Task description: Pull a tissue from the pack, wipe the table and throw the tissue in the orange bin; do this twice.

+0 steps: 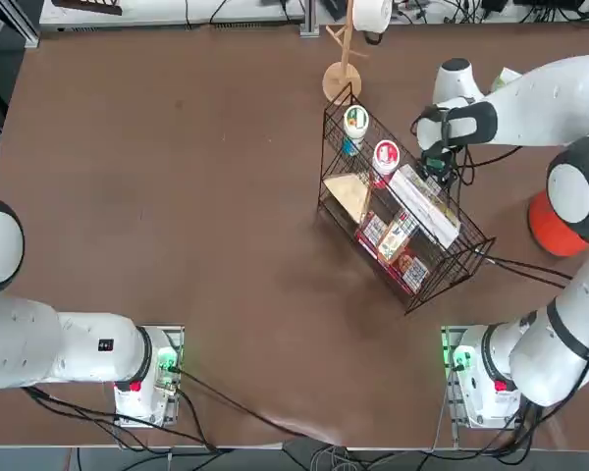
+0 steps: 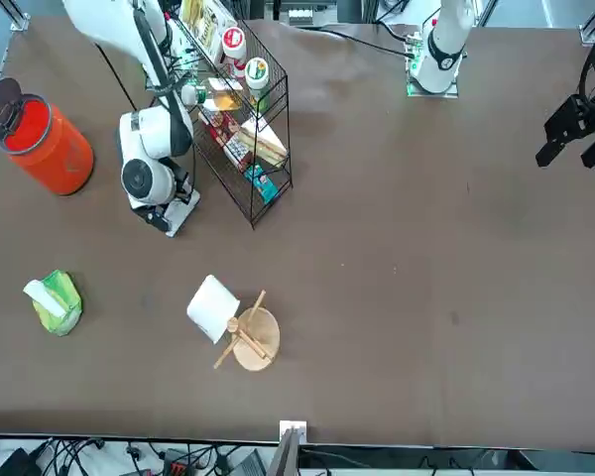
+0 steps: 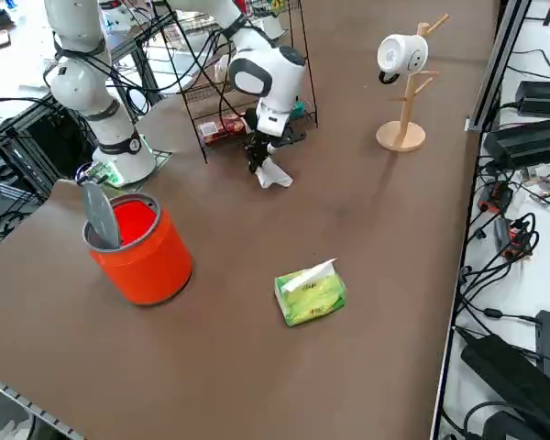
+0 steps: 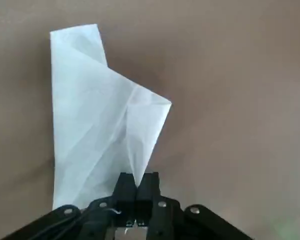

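My right gripper (image 4: 136, 186) is shut on a white tissue (image 4: 100, 115), which lies crumpled on the dark-brown table (image 4: 240, 75). From the right side, the gripper (image 3: 258, 163) stands low over the table just in front of the wire rack, with the tissue (image 3: 275, 175) crumpled under it. The green-and-yellow pack (image 3: 310, 293) lies apart from it toward the table's edge, with white tissue showing at its slot; it shows again in the front view (image 2: 55, 302). The orange bin (image 3: 142, 247) stands with its grey lid tipped up, and appears too in the front view (image 2: 50, 149) and top view (image 1: 550, 226).
A black wire rack (image 1: 402, 211) full of packaged goods stands right beside the gripper. A wooden mug tree (image 3: 403, 92) with a white mug stands at the table's far side. Cables and power bricks (image 3: 522, 137) lie beyond the table's edge.
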You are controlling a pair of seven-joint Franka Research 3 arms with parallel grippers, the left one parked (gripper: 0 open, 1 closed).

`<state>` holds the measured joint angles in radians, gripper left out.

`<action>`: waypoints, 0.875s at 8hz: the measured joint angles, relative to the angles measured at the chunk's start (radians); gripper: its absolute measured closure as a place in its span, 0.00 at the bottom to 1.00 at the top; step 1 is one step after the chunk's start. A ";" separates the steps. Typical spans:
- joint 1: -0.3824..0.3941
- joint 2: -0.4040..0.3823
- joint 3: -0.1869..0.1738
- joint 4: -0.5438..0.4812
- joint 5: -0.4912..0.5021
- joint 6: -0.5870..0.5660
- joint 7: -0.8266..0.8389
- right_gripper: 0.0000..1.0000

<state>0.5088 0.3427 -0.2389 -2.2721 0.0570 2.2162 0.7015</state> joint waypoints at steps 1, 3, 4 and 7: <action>0.000 0.006 0.000 0.000 0.000 0.004 0.000 0.99; 0.000 0.006 0.000 -0.001 0.000 0.003 -0.001 0.99; 0.000 0.005 0.000 -0.003 0.000 0.003 -0.001 0.99; 0.000 0.003 0.000 -0.008 0.000 -0.019 -0.002 0.99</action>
<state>0.5089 0.3453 -0.2388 -2.2803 0.0570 2.1967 0.6997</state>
